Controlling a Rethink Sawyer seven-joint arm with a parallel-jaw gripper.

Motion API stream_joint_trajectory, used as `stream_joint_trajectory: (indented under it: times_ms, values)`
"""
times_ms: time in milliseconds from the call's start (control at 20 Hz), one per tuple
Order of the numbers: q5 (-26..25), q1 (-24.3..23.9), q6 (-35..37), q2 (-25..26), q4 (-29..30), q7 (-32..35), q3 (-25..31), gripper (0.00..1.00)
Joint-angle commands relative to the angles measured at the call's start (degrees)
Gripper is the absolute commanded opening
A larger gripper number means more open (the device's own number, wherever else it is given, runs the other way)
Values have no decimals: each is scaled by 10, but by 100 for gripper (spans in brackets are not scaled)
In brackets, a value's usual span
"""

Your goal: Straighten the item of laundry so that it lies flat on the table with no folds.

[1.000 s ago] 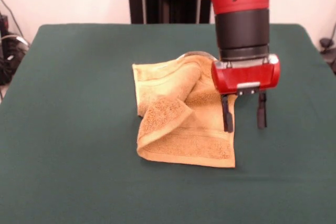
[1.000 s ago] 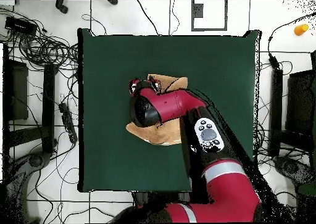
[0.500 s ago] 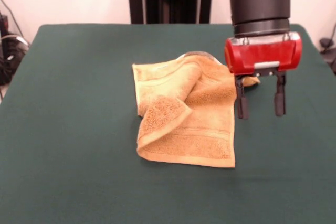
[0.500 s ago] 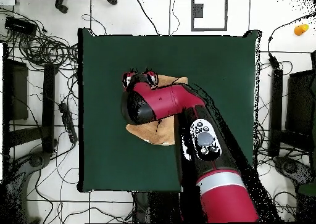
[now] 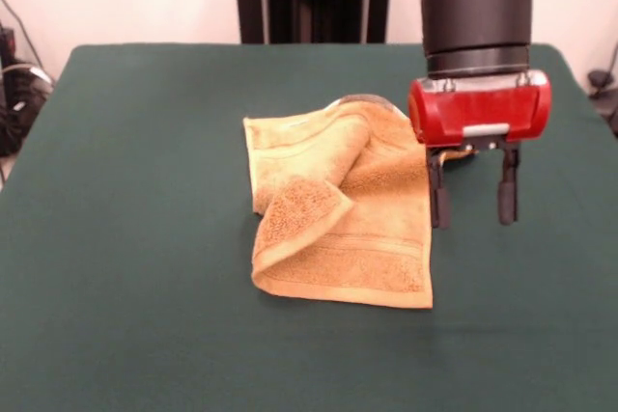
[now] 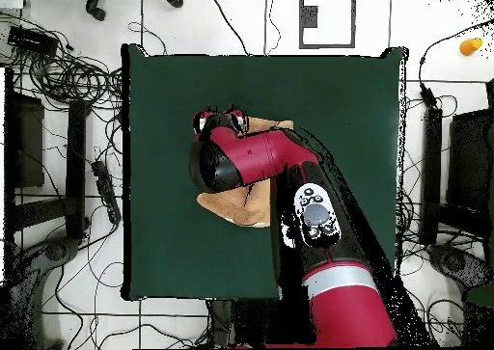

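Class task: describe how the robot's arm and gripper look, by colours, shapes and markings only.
The arm is glossy red, with a silver band and a white oval button panel with dark buttons. Its wrist is a black cylinder. Below it sits a rounded red gripper housing with a small silver plate and two thin black fingers.

The arm [image 5: 478,7] points straight down, its hand [image 5: 468,202] spread open, holding nothing.

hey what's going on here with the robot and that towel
A red robot arm's gripper hangs with its jaws open and empty beside one edge of a crumpled orange-tan towel on the green table. The towel is bunched, with a corner folded over itself, so it isn't flat yet.
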Motion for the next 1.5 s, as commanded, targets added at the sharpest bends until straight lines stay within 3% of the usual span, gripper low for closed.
stream_joint_trajectory:
  times_ms: [50,900,1500]
  values:
    - [-8,26,54,59,-35,20,-21,100]
    - [-1,53,67,94,-74,35,-75,100]
    - [12,44,97,132,-84,17,-67,100]
